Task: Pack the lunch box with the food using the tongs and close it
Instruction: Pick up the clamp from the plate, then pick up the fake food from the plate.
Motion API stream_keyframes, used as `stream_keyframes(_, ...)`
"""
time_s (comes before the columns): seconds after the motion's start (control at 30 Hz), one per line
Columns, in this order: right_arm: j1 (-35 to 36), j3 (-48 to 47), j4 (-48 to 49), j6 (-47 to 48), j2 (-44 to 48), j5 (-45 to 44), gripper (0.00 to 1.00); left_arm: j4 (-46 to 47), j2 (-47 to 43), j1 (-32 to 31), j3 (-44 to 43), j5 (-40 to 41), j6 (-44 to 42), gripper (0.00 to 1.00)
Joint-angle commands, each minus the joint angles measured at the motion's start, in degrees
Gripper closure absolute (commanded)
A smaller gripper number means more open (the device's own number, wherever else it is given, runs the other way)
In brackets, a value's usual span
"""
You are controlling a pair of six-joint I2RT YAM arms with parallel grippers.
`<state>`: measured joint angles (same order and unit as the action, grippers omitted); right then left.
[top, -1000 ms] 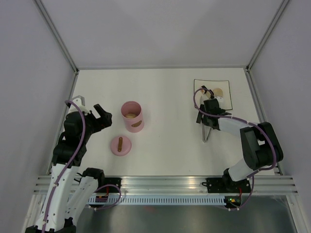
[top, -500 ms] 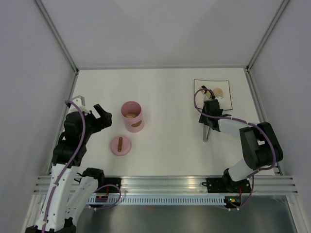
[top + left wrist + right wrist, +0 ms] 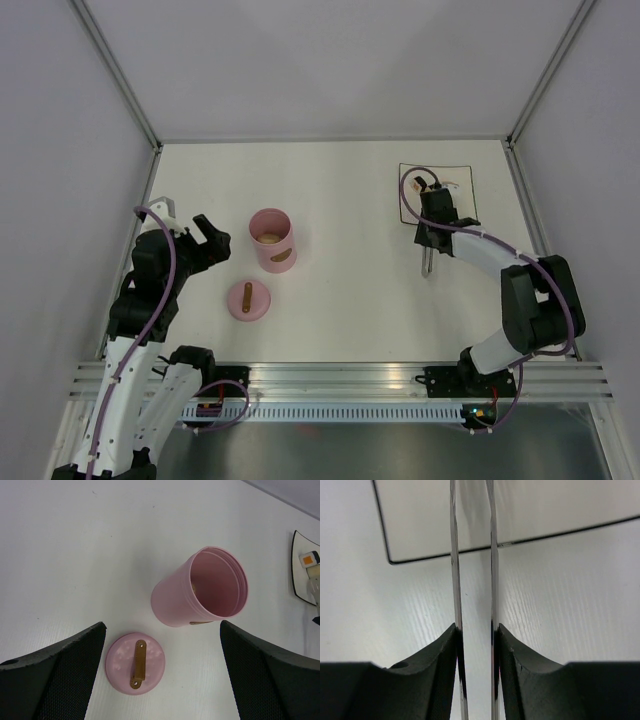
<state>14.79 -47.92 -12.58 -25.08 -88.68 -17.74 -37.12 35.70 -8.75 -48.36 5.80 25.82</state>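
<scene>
Grips the tongs (image 3: 454, 555) with the right end effector (image 3: 476, 630), pads pressed on the two silvery arms from either side, arms close but not touching. Reaches with them over the dark-edged plate (image 3: 468, 205) by the far right corner of the surface (image 3: 340, 200), food (image 3: 309, 559) lying on it. Cannot see the tips in the wrist view, so cannot judge any catch.

Holds the left end effector (image 3: 212, 231) wide open and empty near the left edge, facing the lunch box (image 3: 272, 240). Finds that box upright toward the left side, mouth open, something beige inside. Finds the lid (image 3: 248, 299) flat just beside it, toward the near edge.

Risks twisting the thin smooth tongs between the pads through an off-centre squeeze, with tips crossing and missing. Could flick a small piece off the plate by closing too hard, or shove the plate by coming in low. Faces a carry across the surface to the lunch box, well apart. Could drop the piece through any easing of the squeeze, or tip the unheld box by striking its rim.
</scene>
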Motion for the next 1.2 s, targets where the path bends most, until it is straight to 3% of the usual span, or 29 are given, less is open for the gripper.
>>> stream_keyframes(0.0, -0.2, -8.49, -5.25, 2.84, 2.38, 2.52, 0.58, 2.14, 0.16, -0.04, 0.37, -0.71, -2.27, 0.0)
stream_keyframes(0.33, -5.29, -23.6, -15.97, 3.2, 0.53, 10.17, 0.57, 2.14, -0.98, -0.12, 0.37, -0.62, -2.27, 0.0)
stream_keyframes(0.53, -8.81, -28.89, -19.85, 5.21, -2.54, 10.18, 0.55, 2.06, -1.51, -0.12, 0.46, -0.35, -2.18, 0.0)
stream_keyframes(0.9, -16.1, -25.64, -18.01, 4.87, -4.04, 15.1, 0.52, 2.14, -1.6, -0.12, 0.46, -0.18, -2.18, 0.0)
stream_keyframes(1.17, -16.46, -25.47, -17.22, 4.87, -4.65, 15.45, 0.47, 2.23, -1.34, -0.12, 0.46, -0.35, -2.18, 0.0)
